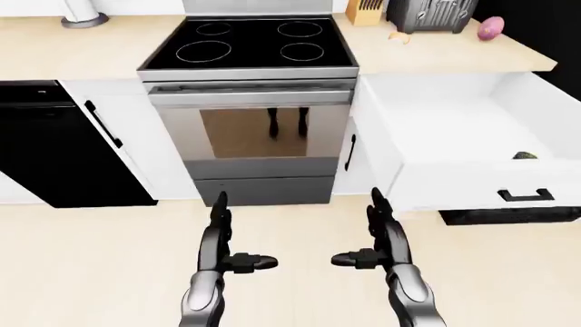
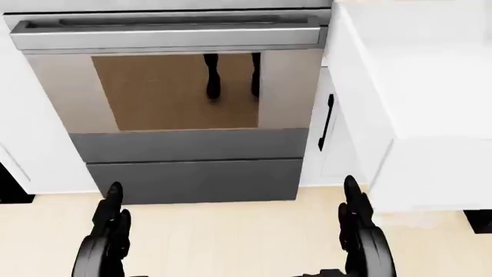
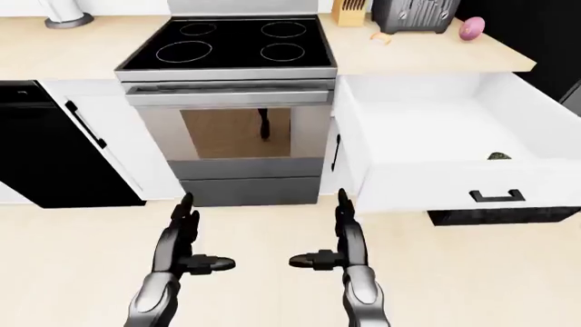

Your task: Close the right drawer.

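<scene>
eyes: high, wide, facing oven (image 1: 250,129) | head: nearer, downward, same oven

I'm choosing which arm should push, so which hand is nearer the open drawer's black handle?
Right. The right hand hangs open below and to the left of the drawer handle in the left-eye view; the left hand is farther left, below the oven.

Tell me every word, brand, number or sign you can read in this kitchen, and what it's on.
None: no readable text shows in any view.
Stove: only plain burner rings, no markings.
Oven door: blank.
Open drawer and its handle: blank.
Toaster: no legible brand.
</scene>
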Available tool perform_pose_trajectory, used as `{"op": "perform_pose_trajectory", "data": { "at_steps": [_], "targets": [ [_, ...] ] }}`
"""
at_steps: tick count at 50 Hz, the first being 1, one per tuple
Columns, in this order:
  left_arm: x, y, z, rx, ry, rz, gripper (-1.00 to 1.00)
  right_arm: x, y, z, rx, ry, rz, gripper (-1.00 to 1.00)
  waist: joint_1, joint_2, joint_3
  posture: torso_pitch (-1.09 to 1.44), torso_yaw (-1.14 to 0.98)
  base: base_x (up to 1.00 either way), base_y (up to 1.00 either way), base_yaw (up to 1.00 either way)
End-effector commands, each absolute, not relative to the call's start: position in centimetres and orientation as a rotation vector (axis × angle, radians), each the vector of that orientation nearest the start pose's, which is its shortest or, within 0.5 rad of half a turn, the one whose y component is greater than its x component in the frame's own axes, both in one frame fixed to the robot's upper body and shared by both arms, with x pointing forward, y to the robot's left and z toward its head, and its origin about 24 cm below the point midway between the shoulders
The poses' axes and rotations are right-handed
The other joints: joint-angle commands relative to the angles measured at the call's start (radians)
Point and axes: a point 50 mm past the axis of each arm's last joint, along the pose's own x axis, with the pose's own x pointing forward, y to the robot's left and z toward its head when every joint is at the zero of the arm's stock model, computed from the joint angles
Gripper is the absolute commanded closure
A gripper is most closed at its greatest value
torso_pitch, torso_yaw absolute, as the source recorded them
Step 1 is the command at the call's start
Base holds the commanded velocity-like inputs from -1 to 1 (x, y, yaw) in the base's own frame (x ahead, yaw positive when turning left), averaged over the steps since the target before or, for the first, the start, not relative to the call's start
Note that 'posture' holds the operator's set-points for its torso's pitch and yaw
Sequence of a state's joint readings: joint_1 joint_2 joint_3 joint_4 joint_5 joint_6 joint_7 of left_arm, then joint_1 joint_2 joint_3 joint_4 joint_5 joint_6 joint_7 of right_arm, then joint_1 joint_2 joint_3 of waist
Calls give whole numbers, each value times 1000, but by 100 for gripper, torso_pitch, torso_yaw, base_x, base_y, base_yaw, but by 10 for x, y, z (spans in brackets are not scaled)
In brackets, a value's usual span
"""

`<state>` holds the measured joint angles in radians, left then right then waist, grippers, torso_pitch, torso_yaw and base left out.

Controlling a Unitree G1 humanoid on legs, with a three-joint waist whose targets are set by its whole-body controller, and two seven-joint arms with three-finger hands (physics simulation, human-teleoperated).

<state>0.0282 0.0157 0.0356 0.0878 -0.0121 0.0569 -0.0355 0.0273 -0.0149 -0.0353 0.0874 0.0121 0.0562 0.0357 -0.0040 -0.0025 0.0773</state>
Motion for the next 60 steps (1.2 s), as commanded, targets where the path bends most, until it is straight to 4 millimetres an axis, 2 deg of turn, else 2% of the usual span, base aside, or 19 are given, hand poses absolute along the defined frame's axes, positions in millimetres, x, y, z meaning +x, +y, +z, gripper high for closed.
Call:
{"op": "perform_pose_trajectory", "data": {
  "at_steps": [1,2,3,4,5,7,8,13,14,18,21,26,27,28,29,32,39,52,60],
  "targets": [
    [250,157,54,31,-127,2,-100,253,-161,43,29,-19,5,-100,-2,-8,-1,0,0,0,0,0],
    [247,155,59,2,-146,-19,-100,251,-160,44,-2,-36,31,-100,3,-8,-36,0,0,0,0,0],
    [243,155,73,-10,-190,-19,-100,248,-160,47,-17,-61,38,-100,8,-3,-63,0,0,0,0,0],
    [242,155,79,6,-210,-18,-100,246,-160,51,-9,-91,46,-100,8,-2,-55,0,0,0,0,0],
    [240,156,86,12,-246,-9,-100,244,-160,54,-3,-115,52,-100,4,-10,-20,0,0,0,0,0],
    [235,153,93,-19,-292,-49,-100,238,-161,65,2,-190,63,-100,7,-11,-69,0,0,0,0,0],
    [231,151,98,-25,-329,-72,-100,236,-160,68,0,-207,70,-100,9,-11,-73,0,0,0,0,0],
    [220,158,136,-51,-499,-26,-100,226,-161,91,-51,-333,45,-100,9,-5,-78,0,0,0,0,0],
    [219,158,138,-62,-510,-32,-100,225,-159,92,-76,-330,55,-100,9,-5,-79,0,0,0,0,0],
    [206,155,158,-6,-632,-33,-100,210,-153,117,-151,-455,66,-100,9,-4,-83,0,0,0,0,0],
    [208,152,165,2,-643,-28,-100,200,-151,134,-195,-557,35,-100,9,-4,-84,0,0,0,0,0],
    [189,159,188,-53,-771,-52,-100,178,-157,162,-174,-751,-1,-100,7,-3,-86,0,0,0,0,0],
    [180,160,196,-34,-831,-41,-100,172,-160,170,-162,-782,-21,-100,7,-2,-86,0,0,0,0,0],
    [173,159,201,-26,-852,-34,-100,168,-164,178,-77,-786,-27,-100,7,-2,-85,0,0,0,0,0],
    [168,157,205,-12,-872,-37,-100,163,-164,185,-88,-818,-33,-100,6,-3,-85,0,0,0,0,0],
    [163,158,214,-25,-901,-32,-100,159,-164,191,-91,-840,-35,-100,6,-5,-78,0,0,0,0,0],
    [150,160,226,-12,-953,-20,-100,142,-167,209,-98,-916,-57,-100,6,-4,-73,0,0,0,0,0],
    [147,159,225,-1,-977,-23,-100,121,-160,224,-159,-999,-64,-100,8,-3,-64,0,0,0,0,0],
    [144,159,227,-16,-978,-30,-100,121,-159,224,-185,-995,-90,-100,7,-4,-64,0,0,0,0,0]
  ]
}}
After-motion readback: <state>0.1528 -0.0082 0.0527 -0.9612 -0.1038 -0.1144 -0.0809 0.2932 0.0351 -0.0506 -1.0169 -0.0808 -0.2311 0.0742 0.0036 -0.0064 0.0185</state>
